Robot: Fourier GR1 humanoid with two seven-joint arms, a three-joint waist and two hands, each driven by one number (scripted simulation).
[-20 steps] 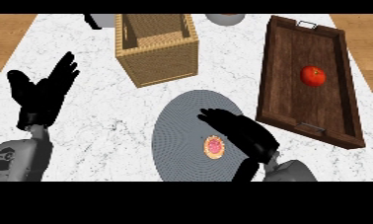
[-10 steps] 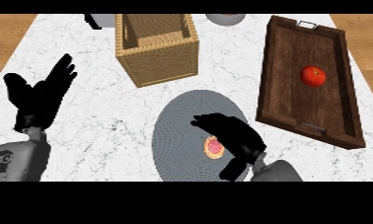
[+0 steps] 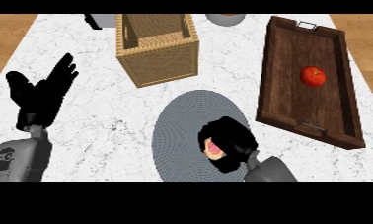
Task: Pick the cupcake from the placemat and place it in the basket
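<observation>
**Right hand closed around the cupcake on the placemat**

White marbled counter [image 3: 109, 119] fills my head view, with wooden flooring showing at the far left and right corners. Going from the left: my left hand [image 3: 44, 92] shows near the left edge, open, fingers straight and pointing up and away from me, holding nothing, its grey forearm [image 3: 22, 159] coming in at the lower left corner.

Further right, toward the back of the counter, I see the wicker basket [image 3: 157, 62], a tall square one with its open mouth facing up; I can make out nothing inside it. Behind it at the top edge are a dark object [image 3: 93, 19] and a grey rounded one [image 3: 226, 18], both cut off, so I cannot say what they are.

Just in front of the basket lies the round grey placemat [image 3: 182, 134]. On its right part my right hand [image 3: 232, 141] is curled over the cupcake [image 3: 215, 148], fingers wrapped round it so that only a pink and tan patch shows beneath the palm. I cannot tell whether the cupcake touches the mat or is raised off it.

At the right sits a dark wooden tray [image 3: 287, 90] with metal handles, angled slightly, and a red tomato [image 3: 313, 76] lies in it, well apart from my hand.
</observation>
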